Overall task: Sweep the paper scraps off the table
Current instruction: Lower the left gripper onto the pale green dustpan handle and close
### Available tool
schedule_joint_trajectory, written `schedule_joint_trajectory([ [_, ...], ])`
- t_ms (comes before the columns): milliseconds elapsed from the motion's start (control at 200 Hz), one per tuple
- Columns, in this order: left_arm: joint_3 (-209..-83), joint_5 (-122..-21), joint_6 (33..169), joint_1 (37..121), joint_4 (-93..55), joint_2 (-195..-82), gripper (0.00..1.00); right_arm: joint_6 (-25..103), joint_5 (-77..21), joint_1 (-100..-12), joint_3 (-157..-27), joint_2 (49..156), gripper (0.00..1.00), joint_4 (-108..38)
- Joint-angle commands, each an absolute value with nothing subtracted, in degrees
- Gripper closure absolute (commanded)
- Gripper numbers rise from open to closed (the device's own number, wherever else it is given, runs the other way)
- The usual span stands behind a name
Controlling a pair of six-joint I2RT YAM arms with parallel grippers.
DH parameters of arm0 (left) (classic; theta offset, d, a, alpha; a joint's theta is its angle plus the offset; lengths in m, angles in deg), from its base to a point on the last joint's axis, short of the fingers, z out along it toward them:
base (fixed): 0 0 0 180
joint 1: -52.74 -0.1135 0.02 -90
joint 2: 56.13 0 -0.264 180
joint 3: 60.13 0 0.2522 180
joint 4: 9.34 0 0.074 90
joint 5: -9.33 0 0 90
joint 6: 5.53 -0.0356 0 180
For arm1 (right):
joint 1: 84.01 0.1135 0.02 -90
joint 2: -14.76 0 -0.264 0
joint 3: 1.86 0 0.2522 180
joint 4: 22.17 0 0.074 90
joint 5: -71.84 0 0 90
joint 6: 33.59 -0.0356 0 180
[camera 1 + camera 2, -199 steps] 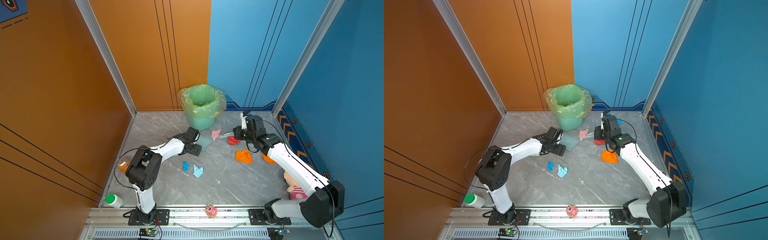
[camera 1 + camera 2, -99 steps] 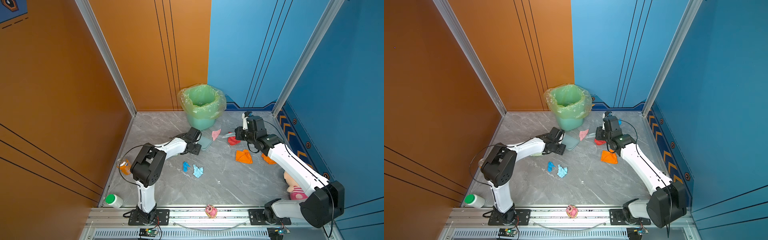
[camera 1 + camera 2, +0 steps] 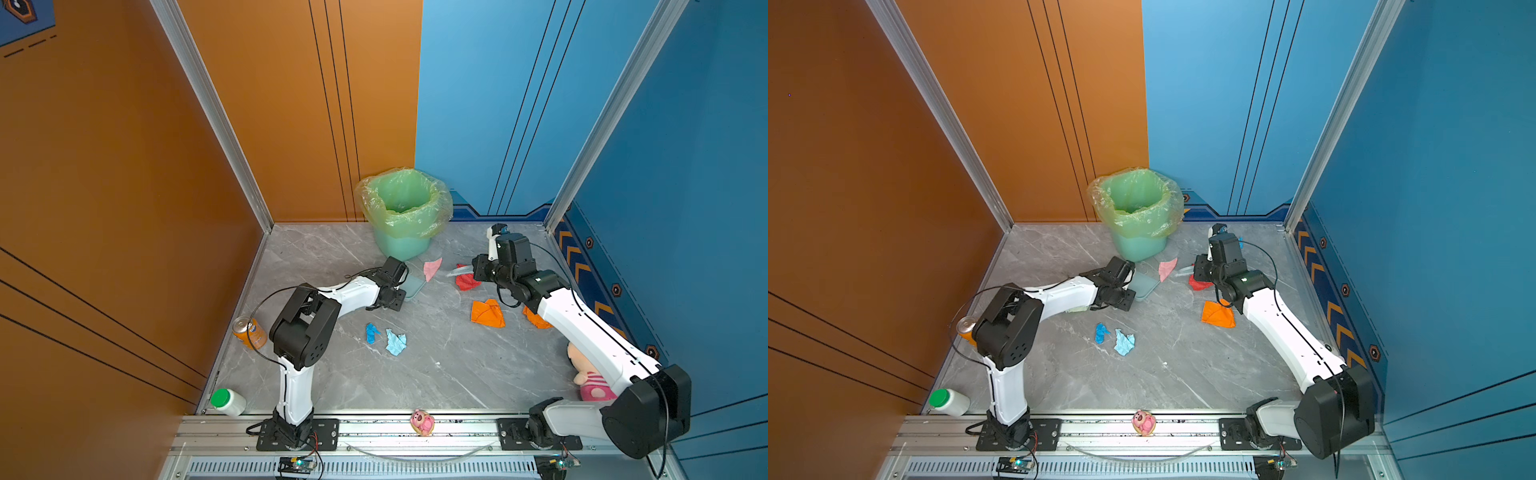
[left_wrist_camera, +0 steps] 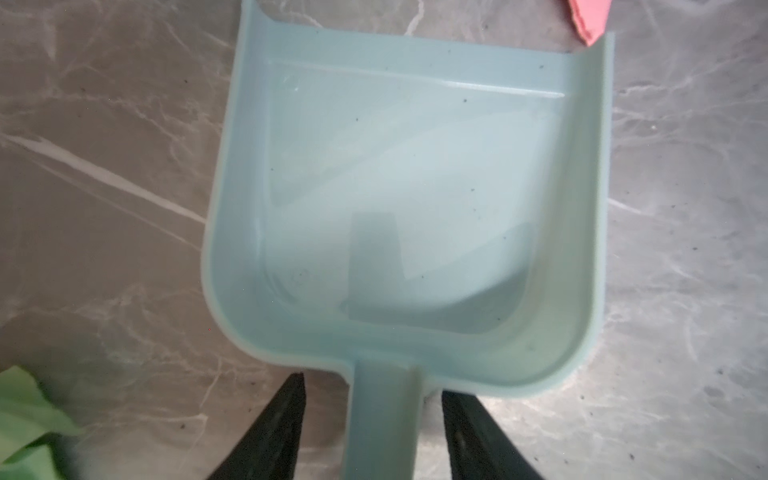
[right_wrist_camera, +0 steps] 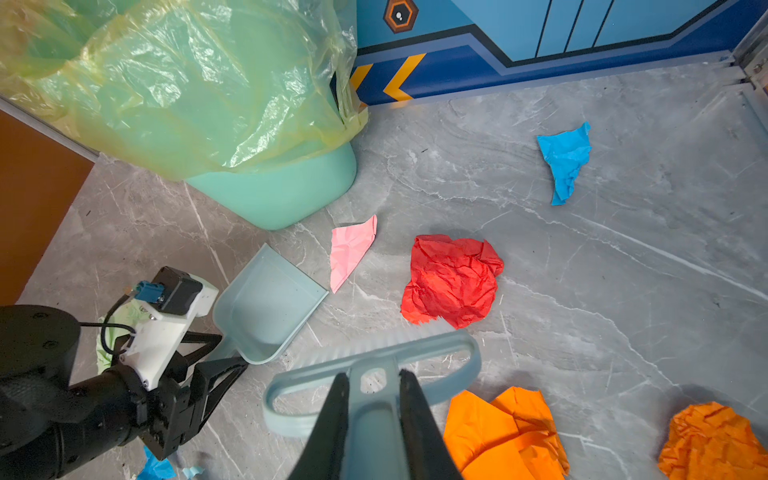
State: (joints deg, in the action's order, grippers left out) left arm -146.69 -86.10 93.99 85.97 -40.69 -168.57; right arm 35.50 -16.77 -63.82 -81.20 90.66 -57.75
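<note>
A pale blue dustpan (image 4: 399, 174) lies on the table (image 3: 436, 374). My left gripper (image 4: 372, 386) is open and straddles its handle, with a gap on each side. My right gripper (image 5: 374, 376) is shut on the brush (image 5: 376, 428), whose head hangs just short of the red scrap (image 5: 453, 278). A pink scrap (image 5: 351, 249) lies at the dustpan's mouth. Two orange scraps (image 5: 507, 432) (image 5: 710, 440) sit beside the right arm. A blue scrap (image 5: 565, 158) lies farther back. Blue (image 3: 372, 333) and light blue (image 3: 395, 341) scraps lie mid-table. A light green scrap (image 4: 25, 415) lies under the left arm.
A green bin (image 3: 405, 212) with a plastic liner stands at the back, close to the dustpan. An orange can (image 3: 249, 332) and a white bottle (image 3: 227, 401) stand along the left rail. A pink plush (image 3: 592, 374) lies under the right arm, and a small one (image 3: 422, 422) sits on the front rail.
The left arm's elbow has swung rightward, and its jaws have narrowed around the dustpan handle. The right arm with the brush has barely moved.
</note>
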Motion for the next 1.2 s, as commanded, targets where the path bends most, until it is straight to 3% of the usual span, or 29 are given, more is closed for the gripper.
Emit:
schedule_joint_trajectory([
  [0, -148.0, -87.2, 94.4, 86.4, -41.5, -169.2, 0.47, 34.9, -16.4, -64.2, -80.5, 89.1, 1.0, -56.9],
  [295, -148.3, -87.7, 94.2, 86.4, -42.7, -169.6, 0.54, 34.7, -16.7, -64.2, -80.3, 89.2, 1.0, -56.7],
  [831, -148.8, -87.3, 94.1, 86.4, -43.1, -170.0, 0.79, 34.6, -16.8, -64.2, -79.8, 88.8, 1.0, -55.5],
  [1091, -149.0, -87.2, 94.6, 86.5, -43.1, -170.5, 0.81, 34.6, -17.0, -64.2, -79.7, 88.8, 1.0, -55.1],
  [1196, -149.1, -87.2, 94.8, 86.4, -43.3, -170.3, 0.92, 34.6, -17.1, -64.2, -79.8, 88.9, 1.0, -54.7],
])
